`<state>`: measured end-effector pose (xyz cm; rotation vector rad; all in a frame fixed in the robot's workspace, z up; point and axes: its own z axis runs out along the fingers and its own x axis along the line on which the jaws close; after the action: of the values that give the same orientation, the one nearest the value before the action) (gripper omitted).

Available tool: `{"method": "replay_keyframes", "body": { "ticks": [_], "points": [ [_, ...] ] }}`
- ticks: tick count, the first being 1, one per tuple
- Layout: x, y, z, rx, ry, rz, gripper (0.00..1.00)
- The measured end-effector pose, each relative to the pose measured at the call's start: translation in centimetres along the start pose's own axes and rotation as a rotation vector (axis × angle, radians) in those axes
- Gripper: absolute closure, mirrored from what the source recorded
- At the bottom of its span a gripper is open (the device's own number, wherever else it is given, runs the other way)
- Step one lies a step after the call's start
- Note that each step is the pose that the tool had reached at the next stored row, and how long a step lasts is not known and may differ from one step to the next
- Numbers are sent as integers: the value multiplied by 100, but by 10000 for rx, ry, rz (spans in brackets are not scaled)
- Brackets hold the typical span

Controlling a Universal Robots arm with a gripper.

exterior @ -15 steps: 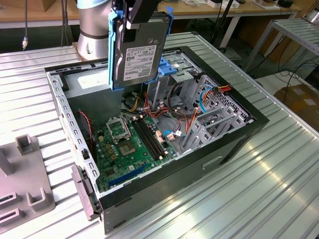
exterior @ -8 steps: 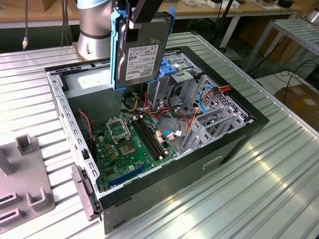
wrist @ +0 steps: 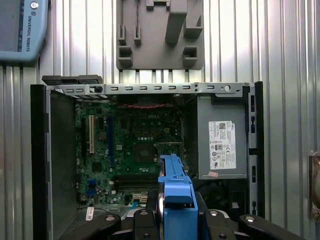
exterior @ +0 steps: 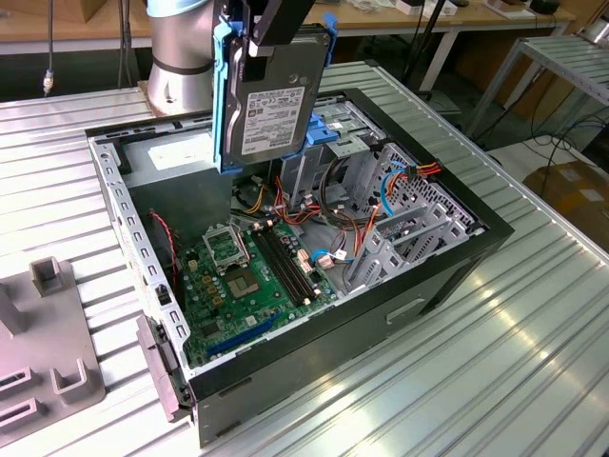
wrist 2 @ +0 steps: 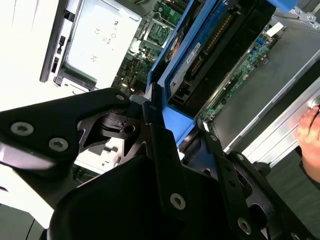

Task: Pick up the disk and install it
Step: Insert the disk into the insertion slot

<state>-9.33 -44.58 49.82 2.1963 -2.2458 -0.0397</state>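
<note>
The disk [exterior: 276,109], a grey metal drive with a white label and a blue carrier frame, hangs upright above the back of the open computer case [exterior: 447,276]. My gripper [exterior: 279,27] is shut on its top edge, one black finger on each side. In the first wrist view the disk's blue frame [wrist: 175,192] runs edge-on between the gripper [wrist: 177,222] fingers, over the motherboard [wrist: 135,150]. The second wrist view shows the disk [wrist 2: 210,47] slanting away from the gripper [wrist 2: 167,127]. A metal drive cage with a blue latch piece [exterior: 333,129] stands just beside the disk, toward the exterior view's right.
Inside the case lie the green motherboard [exterior: 252,276], coloured cables [exterior: 328,205] and a grey power supply [wrist: 222,145]. A grey slotted fixture [exterior: 52,371] sits on the ribbed table at the exterior view's left. A person's hand [wrist 2: 310,135] rests near the case edge. A blue-grey pendant [wrist: 22,30] lies nearby.
</note>
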Motion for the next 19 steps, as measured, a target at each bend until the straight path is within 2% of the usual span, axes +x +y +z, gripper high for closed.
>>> {"method": "replay_keyframes", "body": {
  "ticks": [19],
  "points": [
    [145, -27, -3, 0, 0, 0, 63]
  ]
}}
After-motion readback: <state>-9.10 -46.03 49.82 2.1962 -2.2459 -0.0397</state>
